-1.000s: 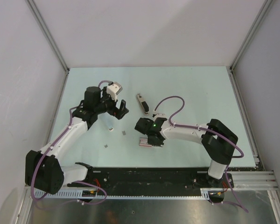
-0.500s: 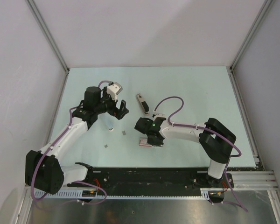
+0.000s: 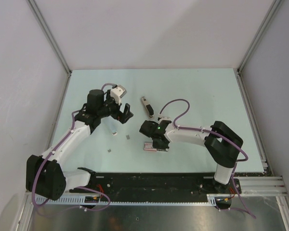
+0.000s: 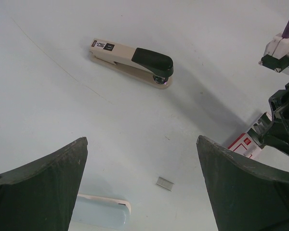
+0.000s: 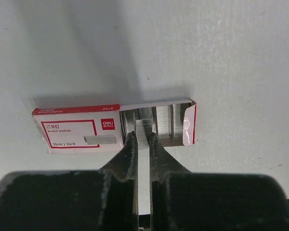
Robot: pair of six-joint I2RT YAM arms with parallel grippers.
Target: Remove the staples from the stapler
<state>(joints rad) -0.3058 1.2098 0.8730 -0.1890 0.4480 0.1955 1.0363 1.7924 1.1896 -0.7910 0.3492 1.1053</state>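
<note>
Stapler (image 3: pixel 147 107) was a slim beige plastic thing with a glossy black thumb pad. It lay shut on the matte pale-green table (image 3: pixel 197 91), just past the right gripper (image 5: pixel 142 140), long axis mostly front-to-back and tilted a bit. One stapler and one flat red-and-white cardboard box (image 5: pixel 74 131), end flap open, shiny rows inside. The right gripper's fingers were pinched on a thin metallic staple strip (image 5: pixel 144 122) at that open end. Two more grey strips (image 3: pixel 128 137) lay loose nearer the left arm. Left gripper (image 4: pixel 142 142) hung with its fingers spread wide.
</note>
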